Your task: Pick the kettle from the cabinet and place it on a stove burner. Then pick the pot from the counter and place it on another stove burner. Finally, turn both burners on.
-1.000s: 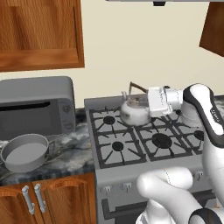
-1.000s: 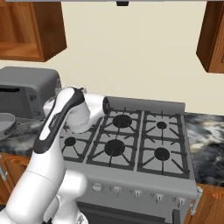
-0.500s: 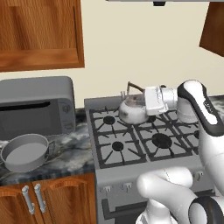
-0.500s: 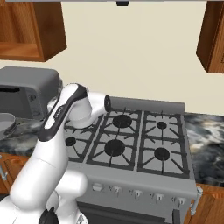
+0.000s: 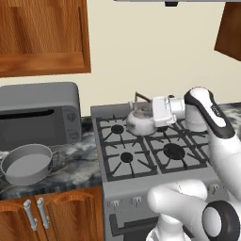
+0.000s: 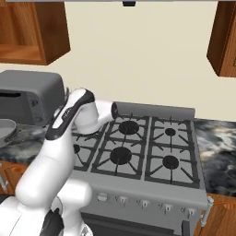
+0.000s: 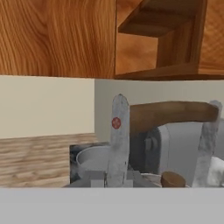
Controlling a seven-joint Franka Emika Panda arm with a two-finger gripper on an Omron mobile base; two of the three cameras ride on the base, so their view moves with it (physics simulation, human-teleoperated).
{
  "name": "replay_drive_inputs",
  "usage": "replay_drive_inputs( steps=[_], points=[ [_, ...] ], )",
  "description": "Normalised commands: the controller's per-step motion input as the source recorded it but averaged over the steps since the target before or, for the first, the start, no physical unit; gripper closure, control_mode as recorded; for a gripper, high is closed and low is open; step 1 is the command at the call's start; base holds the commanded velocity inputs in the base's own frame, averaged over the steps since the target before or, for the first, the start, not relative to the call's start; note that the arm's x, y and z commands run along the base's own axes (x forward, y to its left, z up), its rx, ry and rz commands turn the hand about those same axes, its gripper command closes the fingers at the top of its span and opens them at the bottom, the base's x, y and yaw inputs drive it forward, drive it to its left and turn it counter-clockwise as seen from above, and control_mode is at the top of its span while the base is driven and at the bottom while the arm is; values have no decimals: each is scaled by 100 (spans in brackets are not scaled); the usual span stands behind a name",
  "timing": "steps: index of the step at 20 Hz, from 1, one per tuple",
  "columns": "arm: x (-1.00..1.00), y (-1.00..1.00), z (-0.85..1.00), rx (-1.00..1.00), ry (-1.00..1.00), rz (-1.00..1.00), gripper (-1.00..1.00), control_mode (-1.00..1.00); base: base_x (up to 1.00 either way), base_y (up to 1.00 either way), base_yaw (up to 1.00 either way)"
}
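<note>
We find the kettle (image 5: pixel 140 123) low over the rear of the stove, between the rear-left burner (image 5: pixel 117 128) and the next one to its right, its base at or just above the grate; whether it rests there we cannot tell. It stands upright, and its dark arched handle (image 7: pixel 173 111) runs level across the hand view. The gripper (image 5: pixel 147 112) comes at it sideways from the robot's right, wrist roughly level, the fingers clenched on that handle; the kettle hangs just below and beside the hand.

In our judgement the coming move turns on the vertical relation: the kettle must sit square on the grate before the fingers let go, after which the hand would withdraw rightward and upward, clear of the arch.

Farther out, the pot (image 5: pixel 27 163) lies on the counter (image 5: pixel 75 164) to the left of the stove, in front of the microwave (image 5: pixel 38 113), well apart from the hand. The open cabinet (image 7: pixel 170 39) hangs above.
</note>
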Motion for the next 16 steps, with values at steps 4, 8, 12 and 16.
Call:
replay_drive_inputs(
  steps=[4,8,12,16],
  points=[
    [27,5,-28,0,-1,0,100,-100,0,0,0],
    [30,6,-19,0,-2,0,100,-100,0,0,0],
    [36,5,-11,0,-5,0,100,-100,0,0,0],
    [38,5,-13,0,-2,0,100,-100,0,0,0]
  ],
)
